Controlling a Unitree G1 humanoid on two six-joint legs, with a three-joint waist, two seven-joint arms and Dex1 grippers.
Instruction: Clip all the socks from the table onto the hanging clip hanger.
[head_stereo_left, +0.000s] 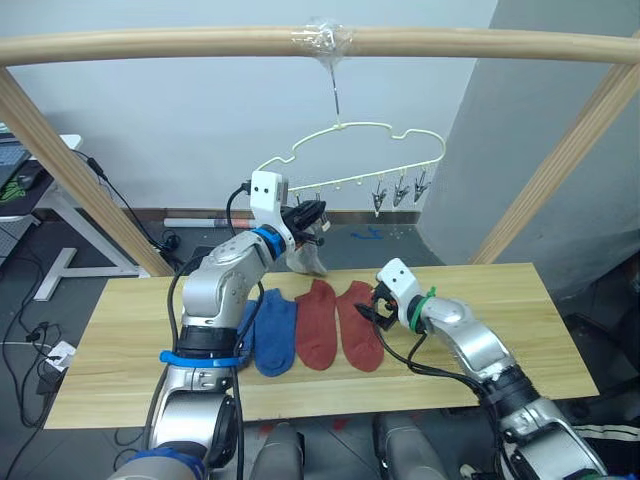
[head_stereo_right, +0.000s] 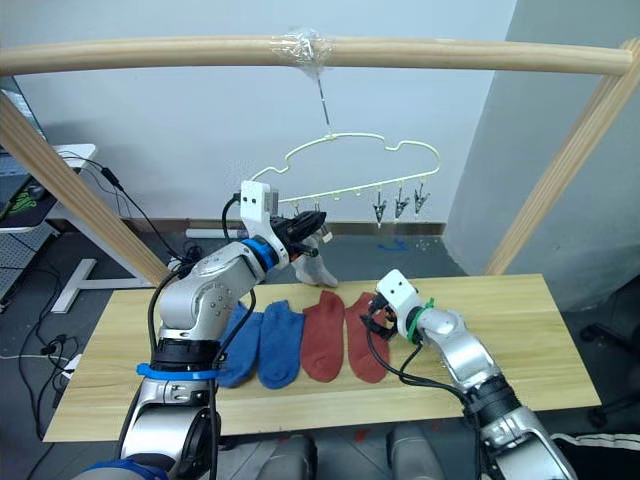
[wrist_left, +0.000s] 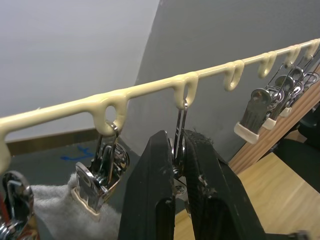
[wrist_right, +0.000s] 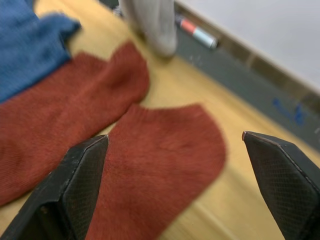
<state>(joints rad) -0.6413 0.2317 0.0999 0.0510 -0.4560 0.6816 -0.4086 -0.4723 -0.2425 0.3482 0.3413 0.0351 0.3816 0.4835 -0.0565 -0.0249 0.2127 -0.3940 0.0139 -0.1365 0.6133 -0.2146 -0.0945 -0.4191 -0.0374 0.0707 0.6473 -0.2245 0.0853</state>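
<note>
The clip hanger (head_stereo_left: 350, 150) hangs by its hook from the wooden pole. My left gripper (head_stereo_left: 312, 213) is raised to its left half, and its fingers (wrist_left: 155, 195) are shut on a metal clip (wrist_left: 178, 145). A light grey sock (head_stereo_left: 306, 260) hangs from the neighbouring clip (wrist_left: 102, 165). On the table (head_stereo_left: 500, 300) lie two blue socks (head_stereo_left: 275, 332) and two rust-red socks (head_stereo_left: 317, 325) side by side. My right gripper (wrist_right: 175, 136) hovers open just above the rightmost red sock (wrist_right: 170, 160), at its ankle end.
The rounded wooden pole frame (head_stereo_left: 180, 45) spans overhead, with slanted legs at both table ends. Three free clips (head_stereo_left: 400, 190) hang at the hanger's right end. A white desk (head_stereo_left: 50, 190) and cables stand on the floor to the left.
</note>
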